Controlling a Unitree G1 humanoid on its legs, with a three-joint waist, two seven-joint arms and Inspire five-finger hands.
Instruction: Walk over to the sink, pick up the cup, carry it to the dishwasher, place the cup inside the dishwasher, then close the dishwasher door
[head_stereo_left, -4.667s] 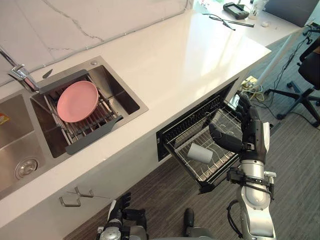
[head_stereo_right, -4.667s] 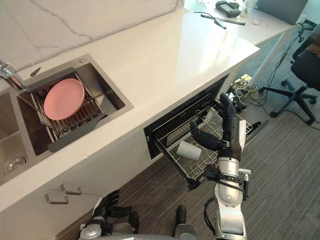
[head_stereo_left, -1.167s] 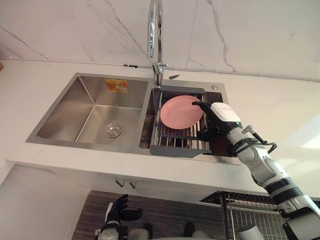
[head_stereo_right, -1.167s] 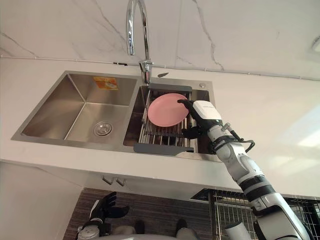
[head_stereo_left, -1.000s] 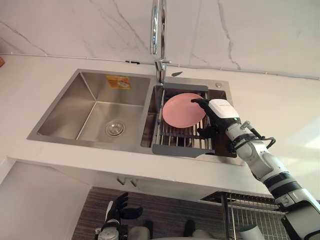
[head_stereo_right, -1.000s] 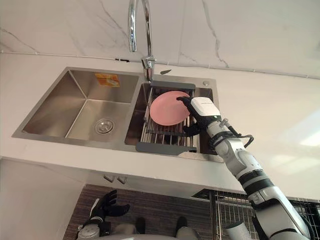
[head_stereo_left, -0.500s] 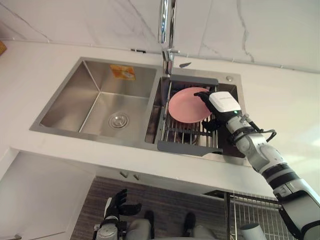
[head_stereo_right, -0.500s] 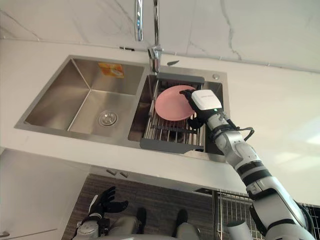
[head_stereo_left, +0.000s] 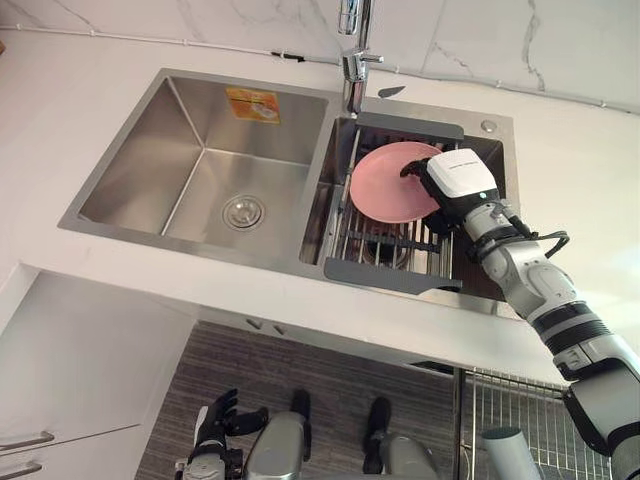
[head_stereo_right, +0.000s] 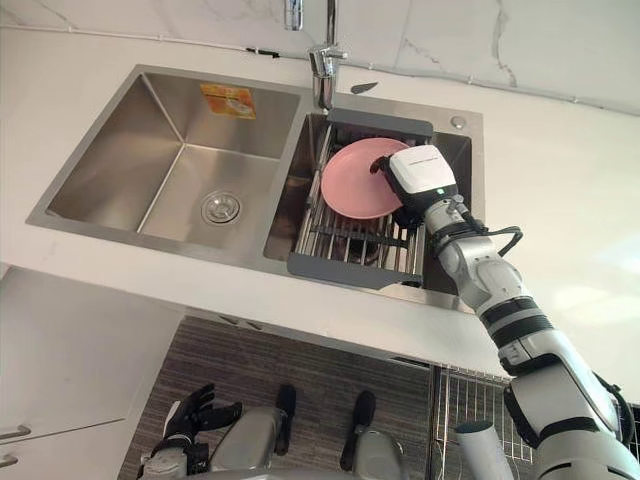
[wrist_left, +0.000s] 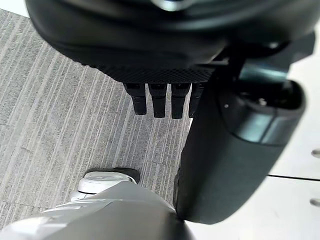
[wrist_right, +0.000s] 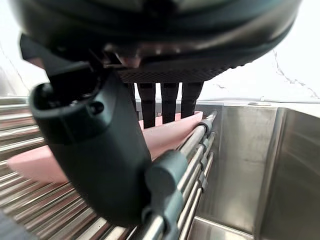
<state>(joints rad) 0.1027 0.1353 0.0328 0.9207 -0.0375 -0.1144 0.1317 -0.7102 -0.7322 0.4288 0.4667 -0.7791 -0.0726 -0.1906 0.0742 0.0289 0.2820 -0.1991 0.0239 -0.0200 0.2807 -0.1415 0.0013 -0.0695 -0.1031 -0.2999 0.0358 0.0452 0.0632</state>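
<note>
Nearest me, the left hand (head_stereo_left: 212, 432) hangs low, fingers straight and relaxed, holding nothing. The cup (head_stereo_left: 506, 452) sits in the dishwasher rack (head_stereo_right: 455, 400), not in the sink (head_stereo_left: 200, 170). Farther out, my right hand (head_stereo_left: 458, 182) is at the right rim of the pink plate (head_stereo_left: 385, 185) on the drying rack (head_stereo_left: 385, 272). Its fingers lie straight over the rim, the thumb on the other side, not yet clamped. I'd close slowly, pinch well onto the rim, then lift clear of the bars and the faucet (head_stereo_left: 352, 40).

Right hand (wrist_right: 95, 150) over pink plate (wrist_right: 167, 134)
</note>
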